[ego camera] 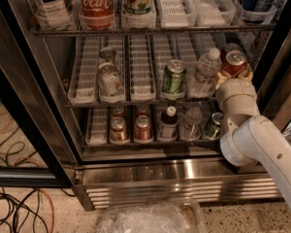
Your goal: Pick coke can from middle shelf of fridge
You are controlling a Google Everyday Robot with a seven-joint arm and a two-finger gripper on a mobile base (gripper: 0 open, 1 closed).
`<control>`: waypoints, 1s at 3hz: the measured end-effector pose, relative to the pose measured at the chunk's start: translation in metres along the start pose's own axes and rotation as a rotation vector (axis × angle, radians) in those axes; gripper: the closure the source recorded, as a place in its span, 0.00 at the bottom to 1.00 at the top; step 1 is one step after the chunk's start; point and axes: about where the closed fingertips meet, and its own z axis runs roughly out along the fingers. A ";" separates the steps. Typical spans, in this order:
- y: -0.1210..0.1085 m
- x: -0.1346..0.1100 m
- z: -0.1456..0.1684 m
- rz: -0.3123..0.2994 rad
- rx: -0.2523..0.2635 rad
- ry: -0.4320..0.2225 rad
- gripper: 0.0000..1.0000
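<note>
Jaws: clamped. Puts the pale parallel-jaw gripper at the right end of the grey wire middle shelf with white slotted lane dividers, right against the foot of the small red aluminium coke can with the silver top, gripping it. Has lifted that can from the very front of the rightmost lane of the middle shelf, probably because such lanes keep stock in single file at the door edge, which also suits a reach from outside. Shows a second red can top just behind it in the same lane. Leaves little room on the inner side: a clear plastic water bottle one lane further in on the middle shelf, then a green can, then a silver can toward the left end. Keeps the tall red Coca-Cola bottle on the rack above the middle shelf, well apart. As for pose: brings the thick white arm in from the lower right, outside the stainless-steel fridge, bends at a bulbous joint in front of the rack below the middle shelf, then turns the wrist upward and inward toward the front edge of the middle shelf. Seems chosen to stay clear of the bottle and the door frame.
</note>
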 end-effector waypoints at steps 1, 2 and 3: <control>0.006 -0.007 -0.001 -0.022 -0.019 0.010 1.00; 0.009 -0.011 0.000 -0.029 -0.023 0.016 1.00; 0.009 -0.019 0.003 -0.012 -0.019 0.020 1.00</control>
